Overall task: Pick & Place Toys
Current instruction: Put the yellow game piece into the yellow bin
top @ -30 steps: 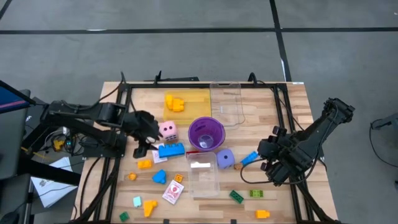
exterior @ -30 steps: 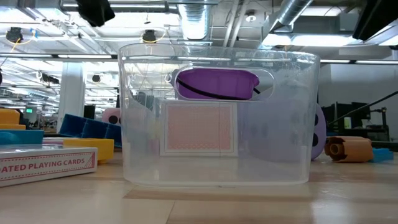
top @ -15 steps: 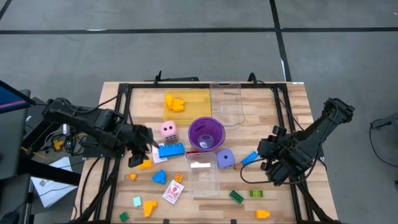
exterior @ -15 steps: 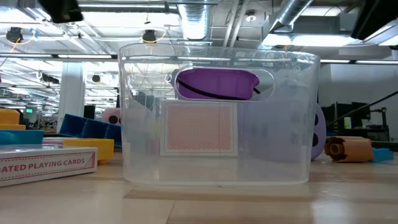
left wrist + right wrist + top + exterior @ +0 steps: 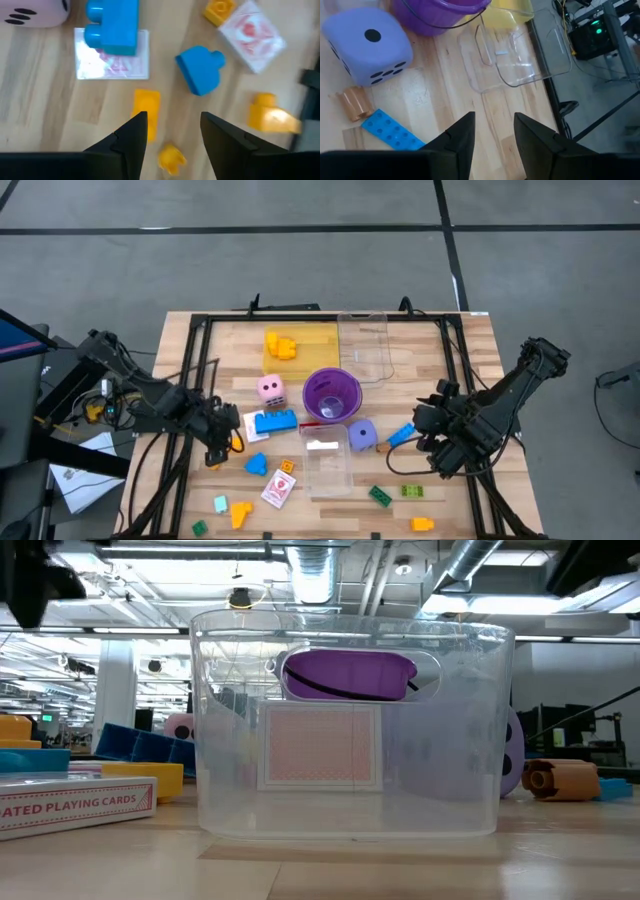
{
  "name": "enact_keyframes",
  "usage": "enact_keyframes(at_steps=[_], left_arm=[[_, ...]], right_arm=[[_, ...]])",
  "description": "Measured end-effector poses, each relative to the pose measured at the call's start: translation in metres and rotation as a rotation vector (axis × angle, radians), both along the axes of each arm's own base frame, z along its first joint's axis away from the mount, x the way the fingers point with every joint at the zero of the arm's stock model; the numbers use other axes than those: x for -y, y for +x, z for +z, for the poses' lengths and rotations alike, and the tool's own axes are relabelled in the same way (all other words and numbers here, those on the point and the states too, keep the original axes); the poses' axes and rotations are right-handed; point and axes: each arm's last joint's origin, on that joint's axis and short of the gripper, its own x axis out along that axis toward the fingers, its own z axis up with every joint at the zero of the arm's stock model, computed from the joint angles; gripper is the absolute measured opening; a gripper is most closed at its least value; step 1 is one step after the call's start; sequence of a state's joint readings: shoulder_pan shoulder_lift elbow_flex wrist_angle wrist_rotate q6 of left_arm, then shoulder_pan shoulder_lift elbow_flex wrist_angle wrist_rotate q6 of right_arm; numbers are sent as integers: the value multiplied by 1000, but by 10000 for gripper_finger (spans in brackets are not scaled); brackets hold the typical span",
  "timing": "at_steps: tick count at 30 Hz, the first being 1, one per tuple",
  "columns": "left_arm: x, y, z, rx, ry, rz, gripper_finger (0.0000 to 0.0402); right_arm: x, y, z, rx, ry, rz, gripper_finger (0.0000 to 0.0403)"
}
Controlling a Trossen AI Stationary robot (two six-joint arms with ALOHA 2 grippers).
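My left gripper point(image 5: 217, 448) is open and empty, low over the table's left side; in the left wrist view point(image 5: 172, 131) its fingers stand on either side of an orange brick point(image 5: 147, 114) and a small orange piece point(image 5: 171, 158), touching neither. A blue piece point(image 5: 201, 70), a blue brick point(image 5: 112, 22) lying on a card point(image 5: 112, 62), and a pink die point(image 5: 270, 388) are close by. My right gripper point(image 5: 432, 432) is open and empty at the table's right, near a flat blue brick point(image 5: 392, 131) and a purple die point(image 5: 367, 45).
A purple cup point(image 5: 332, 395) stands mid-table. A clear tray point(image 5: 328, 465) holds a card near the front. A yellow tray point(image 5: 300, 338) with yellow bricks and another clear tray point(image 5: 365, 350) sit at the back. A card box point(image 5: 279, 490) and green and orange bricks lie along the near edge.
My left gripper has moved from beside the pink die and blue brick toward the table's left and near edges, and now sits over the orange brick. The toys and my right arm have stayed where they were.
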State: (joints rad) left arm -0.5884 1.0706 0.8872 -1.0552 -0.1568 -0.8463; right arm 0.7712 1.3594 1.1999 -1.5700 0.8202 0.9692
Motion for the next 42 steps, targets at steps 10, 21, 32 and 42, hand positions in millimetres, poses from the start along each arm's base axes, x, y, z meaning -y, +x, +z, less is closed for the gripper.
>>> enact_keyframes(at_steps=[10,21,32,42], left_arm=[[-1,-7,-59,5,84,-67,216],[-3,-12,-88,10,48,-72,212],[-4,-15,-102,-1,14,-81,208],[-3,-14,-102,-11,-38,-23,122]], right_arm=[[4,3,0,-1,0,-21,129],[3,3,0,-2,7,-22,129],[3,3,0,-3,7,-22,129],[3,3,0,-3,7,-22,129]])
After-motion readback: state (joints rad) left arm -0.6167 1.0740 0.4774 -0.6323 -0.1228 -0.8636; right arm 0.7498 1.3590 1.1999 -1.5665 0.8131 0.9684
